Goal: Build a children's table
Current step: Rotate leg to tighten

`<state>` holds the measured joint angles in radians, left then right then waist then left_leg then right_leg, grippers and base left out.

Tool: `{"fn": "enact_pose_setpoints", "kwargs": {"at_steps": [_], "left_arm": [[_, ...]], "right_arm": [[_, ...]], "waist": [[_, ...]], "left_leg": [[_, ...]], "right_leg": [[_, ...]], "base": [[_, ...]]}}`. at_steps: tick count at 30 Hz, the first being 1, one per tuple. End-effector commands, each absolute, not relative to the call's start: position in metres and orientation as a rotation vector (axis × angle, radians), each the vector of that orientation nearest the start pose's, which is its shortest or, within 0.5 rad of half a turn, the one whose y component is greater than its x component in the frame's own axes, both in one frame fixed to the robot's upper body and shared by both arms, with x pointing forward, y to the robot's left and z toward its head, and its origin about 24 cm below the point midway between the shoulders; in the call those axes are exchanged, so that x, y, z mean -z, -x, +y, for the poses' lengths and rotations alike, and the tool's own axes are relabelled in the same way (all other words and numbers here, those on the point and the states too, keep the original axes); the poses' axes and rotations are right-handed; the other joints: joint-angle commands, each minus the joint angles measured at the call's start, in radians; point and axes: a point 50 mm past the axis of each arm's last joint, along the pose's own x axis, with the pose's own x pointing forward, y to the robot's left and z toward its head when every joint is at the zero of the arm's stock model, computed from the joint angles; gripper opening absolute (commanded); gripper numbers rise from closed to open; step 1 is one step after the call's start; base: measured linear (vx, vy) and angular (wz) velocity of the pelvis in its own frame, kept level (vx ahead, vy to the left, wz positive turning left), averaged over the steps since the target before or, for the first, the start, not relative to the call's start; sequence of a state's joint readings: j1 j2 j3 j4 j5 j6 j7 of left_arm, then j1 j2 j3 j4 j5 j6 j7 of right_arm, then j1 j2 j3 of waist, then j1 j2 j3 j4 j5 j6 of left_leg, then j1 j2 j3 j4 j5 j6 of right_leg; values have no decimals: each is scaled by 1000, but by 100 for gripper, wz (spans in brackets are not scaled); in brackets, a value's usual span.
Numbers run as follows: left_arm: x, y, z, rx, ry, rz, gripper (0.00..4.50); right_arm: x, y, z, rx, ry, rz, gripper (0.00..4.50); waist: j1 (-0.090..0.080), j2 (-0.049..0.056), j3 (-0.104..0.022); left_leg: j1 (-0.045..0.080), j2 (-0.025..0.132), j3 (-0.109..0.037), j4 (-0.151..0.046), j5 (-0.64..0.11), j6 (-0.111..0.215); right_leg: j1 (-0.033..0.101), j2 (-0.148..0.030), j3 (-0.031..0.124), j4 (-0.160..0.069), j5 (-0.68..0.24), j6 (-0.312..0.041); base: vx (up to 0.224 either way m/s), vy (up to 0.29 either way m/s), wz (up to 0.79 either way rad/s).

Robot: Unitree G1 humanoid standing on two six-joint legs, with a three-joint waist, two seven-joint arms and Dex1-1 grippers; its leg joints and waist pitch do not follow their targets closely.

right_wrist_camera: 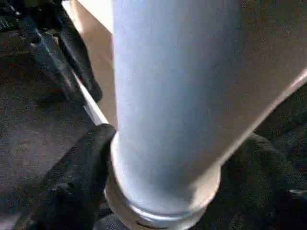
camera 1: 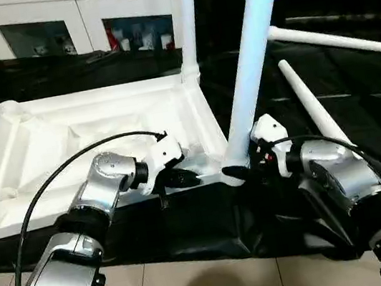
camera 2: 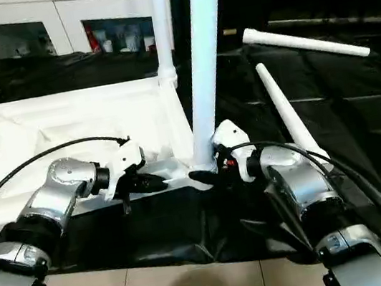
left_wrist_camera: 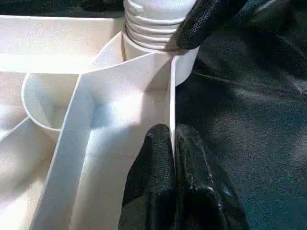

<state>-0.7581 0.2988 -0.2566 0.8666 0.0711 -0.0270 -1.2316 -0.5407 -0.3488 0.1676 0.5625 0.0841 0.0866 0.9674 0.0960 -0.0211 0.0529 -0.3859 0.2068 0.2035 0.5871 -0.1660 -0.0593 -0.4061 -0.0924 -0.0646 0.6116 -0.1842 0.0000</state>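
The right gripper (camera 2: 209,176) is clamped on a leg (camera 2: 203,61) entering the tabletop (camera 1: 67,144) corner socket, while the left gripper (left_wrist_camera: 172,143) pinches the tabletop's rim beside it. One leg (camera 1: 186,24) stands fitted at the far corner; two loose legs (camera 1: 316,112) remain.

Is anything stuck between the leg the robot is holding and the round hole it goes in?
Nothing visible. The right gripper clasps the leg at its base, whose threaded end already sits in the corner socket of the table top. The left gripper pinches the rim beside it.
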Motion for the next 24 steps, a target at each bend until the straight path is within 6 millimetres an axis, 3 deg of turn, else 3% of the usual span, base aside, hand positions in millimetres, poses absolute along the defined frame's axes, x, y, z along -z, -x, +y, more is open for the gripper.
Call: {"fn": "enact_pose_setpoints", "kwargs": {"at_steps": [1,5,8,15,19,24], "left_arm": [[-69,-338,111,1418,-401,362,0],[-69,-338,111,1421,-399,363,0],[-68,-337,111,1422,-400,366,0],[-67,-337,112,1416,-400,370,0],[-64,-343,107,1306,-414,364,0],[-57,-357,88,1055,-390,380,0]], "right_arm": [[-59,-324,-146,-1050,246,285,326],[-58,-322,-144,-1066,240,289,287],[-56,-320,-144,-1074,236,299,282],[-50,-318,-145,-1059,228,321,272],[-41,-326,-147,-879,173,360,272],[-22,-339,-144,-540,76,435,272]], "waist": [[-4,-4,-67],[-4,-4,-69],[-3,-8,-68],[-4,-5,-68],[-9,-5,-68],[-22,-3,-64]], "left_leg": [[27,32,-13,-68,-227,28],[25,31,-12,-65,-196,40],[25,31,-12,-65,-199,42],[25,31,-13,-66,-205,37],[26,30,-14,-67,-209,25],[32,28,-17,-72,-266,-17]], "right_leg": [[44,-55,43,-70,-175,-235],[47,-52,42,-63,-118,-248],[48,-54,42,-65,-128,-247],[47,-54,42,-66,-143,-242],[44,-54,42,-67,-150,-240],[40,-56,43,-80,-262,-215]], "base": [[0,0,0],[0,0,0],[0,0,0],[0,0,0],[0,0,0],[0,0,0]]}}
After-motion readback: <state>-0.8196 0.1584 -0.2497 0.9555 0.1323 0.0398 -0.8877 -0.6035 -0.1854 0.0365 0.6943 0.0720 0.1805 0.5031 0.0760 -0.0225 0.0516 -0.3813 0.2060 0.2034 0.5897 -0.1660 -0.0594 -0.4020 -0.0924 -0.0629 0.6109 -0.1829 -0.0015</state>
